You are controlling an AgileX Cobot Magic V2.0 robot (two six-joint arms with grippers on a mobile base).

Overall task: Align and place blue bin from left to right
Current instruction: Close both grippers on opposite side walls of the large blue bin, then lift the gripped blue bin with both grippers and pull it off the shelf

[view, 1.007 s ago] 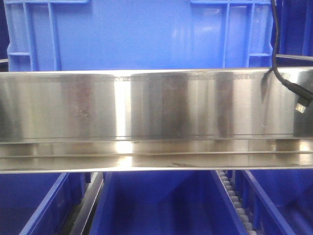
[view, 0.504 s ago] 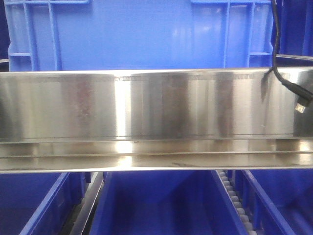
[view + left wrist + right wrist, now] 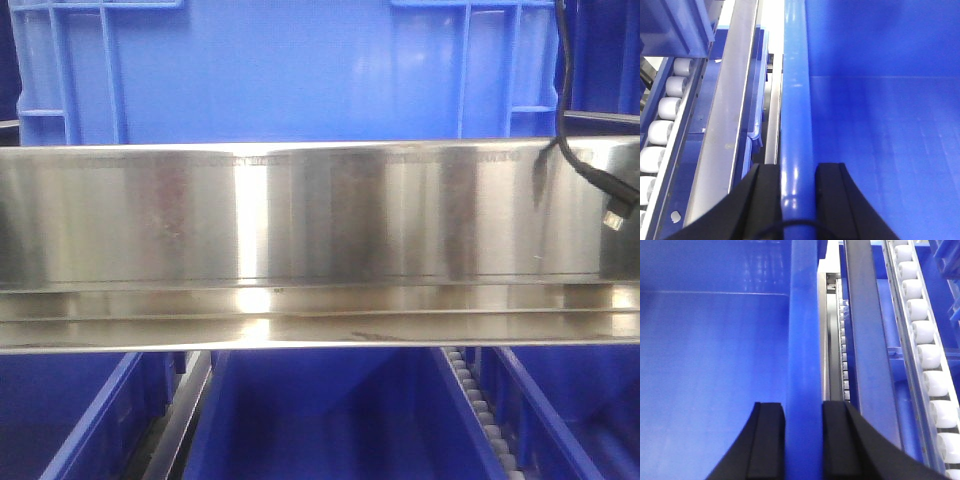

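Grip check: left gripper (image 3: 799,200) and right gripper (image 3: 804,440) each clamped astride opposite rims of blue bin (image 3: 290,70); lift level, move both together, avoid twisting.

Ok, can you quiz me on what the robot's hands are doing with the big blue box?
1. True or false: the left gripper holds nothing.
2. The right gripper is clamped on: A) a cup, B) the wall of the blue bin, C) a spoon.
3. What colour are the rollers beside the bin?
Key: 1 false, it grips the bin's wall; 2 B; 3 white.
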